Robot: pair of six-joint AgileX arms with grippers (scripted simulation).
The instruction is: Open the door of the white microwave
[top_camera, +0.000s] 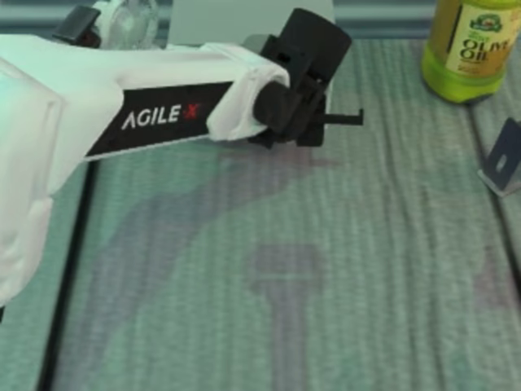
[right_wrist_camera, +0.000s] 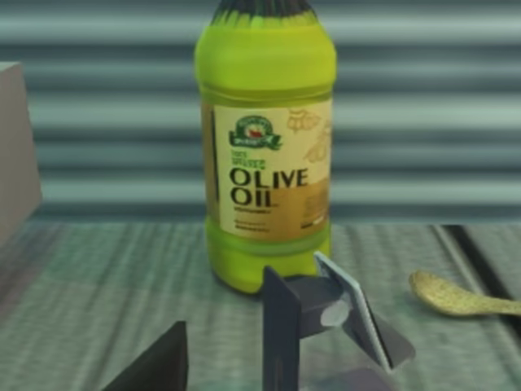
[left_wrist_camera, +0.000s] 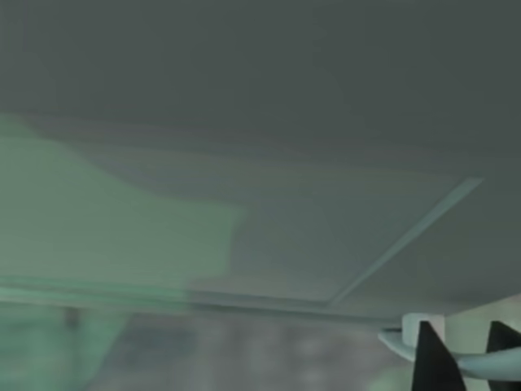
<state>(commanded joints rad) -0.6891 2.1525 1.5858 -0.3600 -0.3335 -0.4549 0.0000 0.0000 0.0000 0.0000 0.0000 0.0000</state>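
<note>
The left end effector (top_camera: 326, 114) sits at the bench's far edge against the white microwave (top_camera: 244, 20), fingers (left_wrist_camera: 431, 358) pinching the door (left_wrist_camera: 269, 228) handle. A pull off the hinge arc could slip it. The right end effector (right_wrist_camera: 224, 358), spread, idles near the oil bottle (right_wrist_camera: 266, 147)

The left arm (top_camera: 146, 114) covers most of the white microwave (top_camera: 252, 20), and the top edge cuts it off. The olive oil bottle (top_camera: 472, 45) loses its upper part there too. Behind the arm, a round fan (top_camera: 130, 20) barely shows.
</note>
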